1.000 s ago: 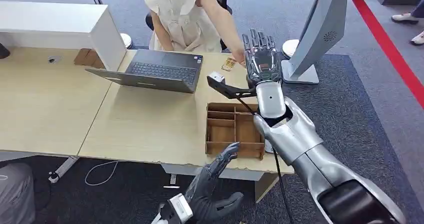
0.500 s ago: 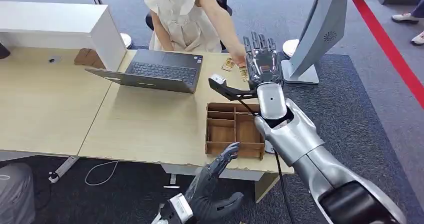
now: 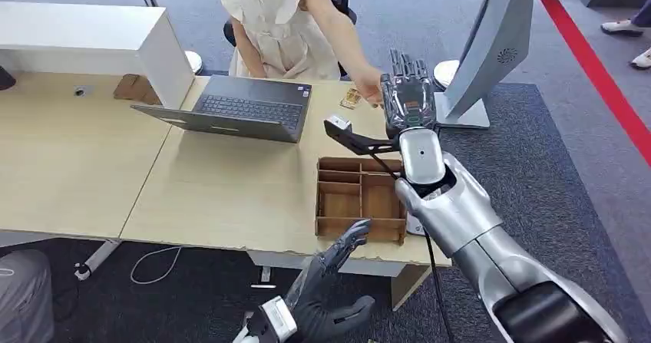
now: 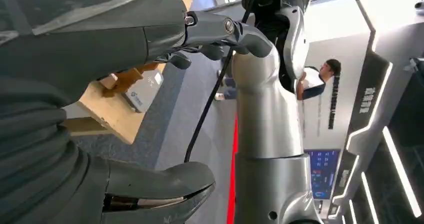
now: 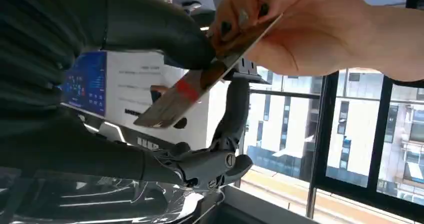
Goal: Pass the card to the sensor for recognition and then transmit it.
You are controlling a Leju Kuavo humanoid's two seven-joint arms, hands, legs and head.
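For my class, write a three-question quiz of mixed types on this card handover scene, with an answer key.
1. True or false: the laptop on the table is closed.
2. Besides the right robot hand, who grips the card? A) nobody B) a person's hand C) the left robot hand
3. Fill in: the wooden tray lies near the table's ____ edge, by the robot.

Key: 1 false; 2 B; 3 front.
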